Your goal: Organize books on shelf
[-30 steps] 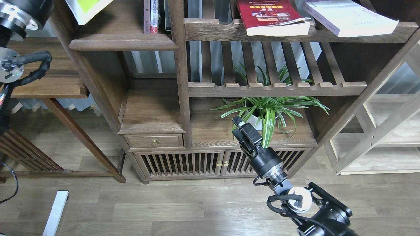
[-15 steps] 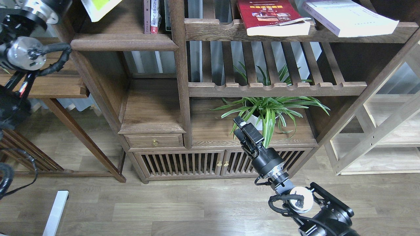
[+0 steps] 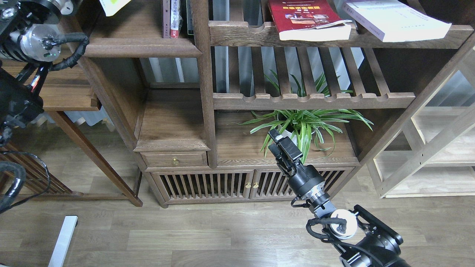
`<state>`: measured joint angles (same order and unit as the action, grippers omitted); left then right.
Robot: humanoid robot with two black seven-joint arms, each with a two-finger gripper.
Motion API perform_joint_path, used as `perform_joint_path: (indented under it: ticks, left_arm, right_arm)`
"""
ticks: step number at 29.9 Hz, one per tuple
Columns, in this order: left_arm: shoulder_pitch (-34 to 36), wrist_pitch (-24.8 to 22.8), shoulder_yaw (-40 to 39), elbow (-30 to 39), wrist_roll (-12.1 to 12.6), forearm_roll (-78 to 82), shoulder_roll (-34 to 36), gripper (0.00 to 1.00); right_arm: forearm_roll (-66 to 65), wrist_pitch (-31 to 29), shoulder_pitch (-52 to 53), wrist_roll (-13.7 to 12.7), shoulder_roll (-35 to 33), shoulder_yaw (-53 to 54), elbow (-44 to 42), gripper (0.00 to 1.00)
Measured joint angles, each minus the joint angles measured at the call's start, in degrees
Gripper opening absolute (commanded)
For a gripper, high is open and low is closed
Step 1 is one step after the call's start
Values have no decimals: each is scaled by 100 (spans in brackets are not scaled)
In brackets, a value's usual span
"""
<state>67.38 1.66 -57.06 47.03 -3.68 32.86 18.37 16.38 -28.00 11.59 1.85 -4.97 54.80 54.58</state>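
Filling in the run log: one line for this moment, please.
left gripper: out of view | yellow-green paperback: at top edge above dark-brown plank shelf | right gripper: empty, near potted plant

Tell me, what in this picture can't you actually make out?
- Left pincer: beyond the top-left edge of the head view, so its grip on the yellow-green book is unseen.
- That book: only a corner shows; the top edge crops the rest.
- Red book and white book: upper parts cropped by the top edge.
- Right pincer: dark and seen side-on, so open or shut is unclear.
- Plant pot: mostly hidden by leaves and the pincer.
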Motion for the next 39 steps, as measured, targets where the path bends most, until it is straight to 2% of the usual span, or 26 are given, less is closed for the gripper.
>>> perform_joint_path:
  ticks: [10, 34, 39]
  left_arm:
    - [130, 4, 5, -533, -196, -79, -296, 0]
    - [189, 20, 721, -630, -319, -123, -432, 2]
    - [313, 21, 798, -833, -437, -123, -553, 3]
  right_arm:
    - [5, 0, 27, 0, 13, -10, 1, 87]
    - [5, 0, 10, 8, 40, -15, 17, 87]
    - [5, 0, 4, 9, 35, -13, 18, 87]
